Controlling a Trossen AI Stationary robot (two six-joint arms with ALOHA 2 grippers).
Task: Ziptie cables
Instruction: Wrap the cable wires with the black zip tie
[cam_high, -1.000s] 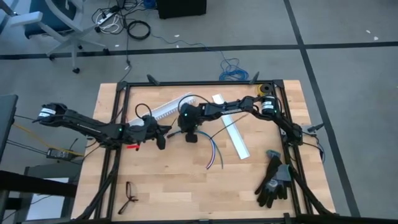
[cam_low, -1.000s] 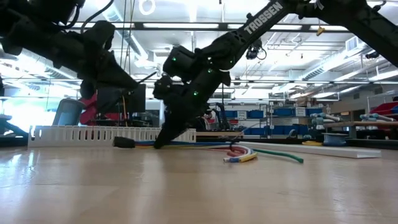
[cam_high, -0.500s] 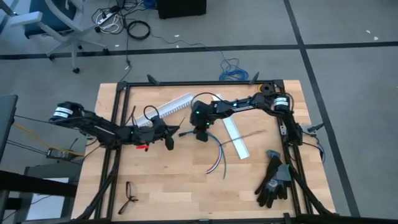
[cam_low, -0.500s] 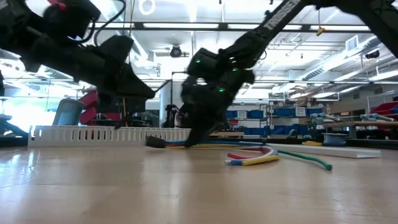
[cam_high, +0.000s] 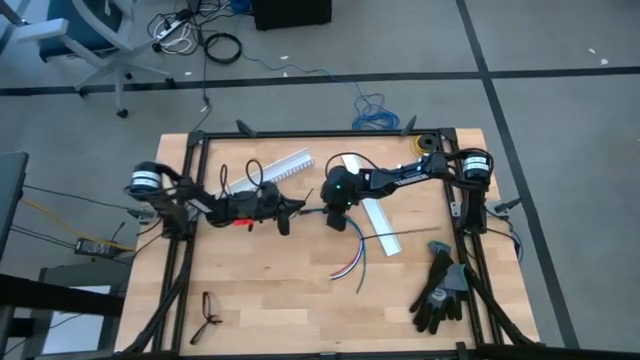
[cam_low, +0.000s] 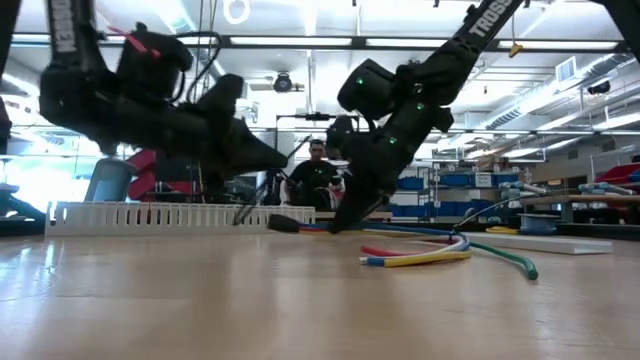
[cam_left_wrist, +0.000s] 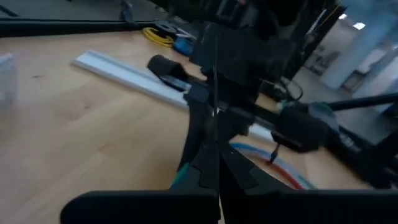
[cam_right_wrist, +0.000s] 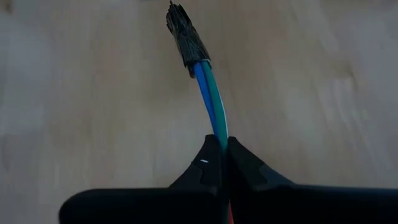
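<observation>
The cables (cam_high: 352, 252) lie partly on the table as a bundle of coloured wires. Their dark sheath end (cam_right_wrist: 185, 37) points at my left gripper and their free ends (cam_low: 440, 255) fan out toward the near edge. My right gripper (cam_high: 336, 216) is shut on the bundle just behind the sheath. My left gripper (cam_high: 285, 214) hovers a little to the left of the sheath. It is shut on a thin black strip (cam_left_wrist: 216, 87) that sticks out past its fingertips. My left gripper pinches the thin black strip (cam_left_wrist: 216, 146) between its two fingers; the strip runs on along the fingers and past their tips. Which part of the strip it has cannot be told. My right gripper pinches the cables (cam_right_wrist: 214, 121) between its two fingers, a short way behind the sheath, slanting down from above. The blue and green wires show at the fingertips. The sheath end is held just above the table and the free ends lie on it.
A white slotted channel lies on the table behind the left gripper (cam_high: 272, 172), and a flat white strip to the right of the cables (cam_high: 380, 222). Black gloves (cam_high: 440, 290) sit near the right near corner, glasses (cam_high: 208, 312) at the left near edge. A person (cam_low: 318, 178) sits beyond the table.
Both grippers have moved toward the table's right edge, keeping about the same distance apart. The right gripper has dragged the cables along the table with it, and the free ends have slid toward the near edge.
</observation>
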